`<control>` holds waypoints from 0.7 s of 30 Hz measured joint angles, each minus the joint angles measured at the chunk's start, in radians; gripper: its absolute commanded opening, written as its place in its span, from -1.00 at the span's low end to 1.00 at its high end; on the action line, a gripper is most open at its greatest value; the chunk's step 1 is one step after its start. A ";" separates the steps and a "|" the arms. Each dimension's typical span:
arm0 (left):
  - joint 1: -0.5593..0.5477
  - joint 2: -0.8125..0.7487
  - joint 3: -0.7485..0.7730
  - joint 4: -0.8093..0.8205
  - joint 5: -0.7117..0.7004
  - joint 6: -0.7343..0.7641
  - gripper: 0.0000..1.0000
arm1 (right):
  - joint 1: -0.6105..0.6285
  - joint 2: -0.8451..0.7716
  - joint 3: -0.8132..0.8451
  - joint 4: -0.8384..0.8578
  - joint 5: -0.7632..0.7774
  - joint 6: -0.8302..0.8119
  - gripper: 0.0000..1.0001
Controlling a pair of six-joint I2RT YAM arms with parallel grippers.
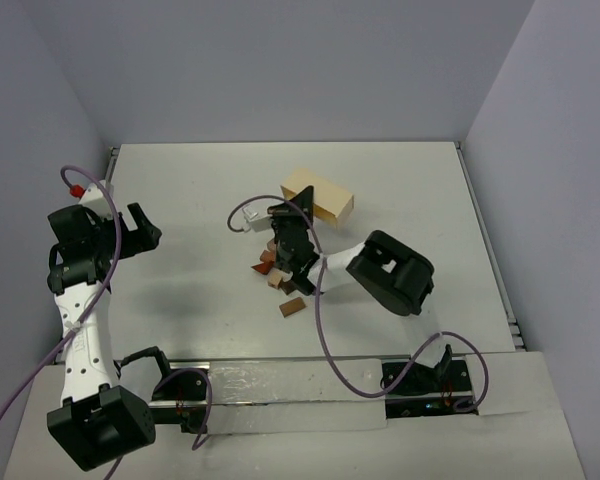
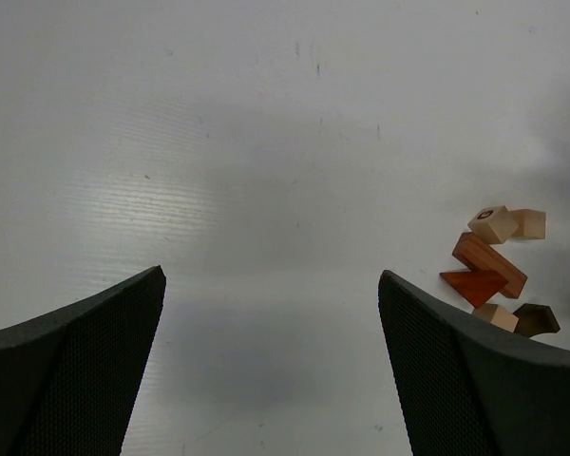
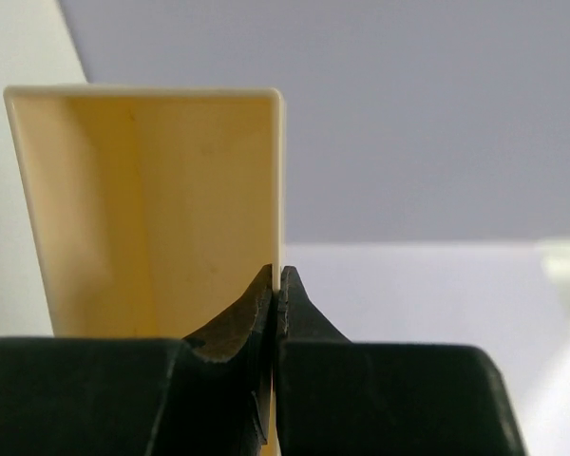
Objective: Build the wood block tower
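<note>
The wood blocks of the tower lie as a loose heap (image 1: 272, 268) in mid table, partly hidden under my right arm, with one brown block (image 1: 291, 306) apart in front. The left wrist view shows them at its right edge: a pale cube (image 2: 494, 225), a reddish bar (image 2: 489, 262), a wedge (image 2: 475, 283). My right gripper (image 3: 279, 275) is shut on the thin wall of the pale wooden box (image 3: 152, 209), which it holds up in the air. My left gripper (image 2: 271, 277) hangs open over bare table at the far left (image 1: 140, 230), with nothing between its fingers.
The right arm's forearm and elbow (image 1: 390, 272) lie across the table just right of the heap. Purple cables loop around both arms. Walls close the table at the back and on both sides.
</note>
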 measured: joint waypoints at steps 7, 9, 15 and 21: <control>0.003 0.003 0.000 0.001 0.022 0.002 0.98 | -0.077 -0.422 0.114 -0.807 0.004 0.752 -1.00; 0.003 0.006 0.000 0.001 0.027 0.002 0.99 | -0.099 -0.470 0.210 -1.035 -0.066 0.948 -1.00; 0.004 0.005 0.000 0.001 0.040 0.002 0.98 | -0.135 -0.525 0.280 -1.513 -0.276 1.306 -1.00; 0.004 -0.001 0.000 0.001 0.051 0.007 0.99 | -0.205 -0.517 0.280 -1.773 -0.466 1.480 -1.00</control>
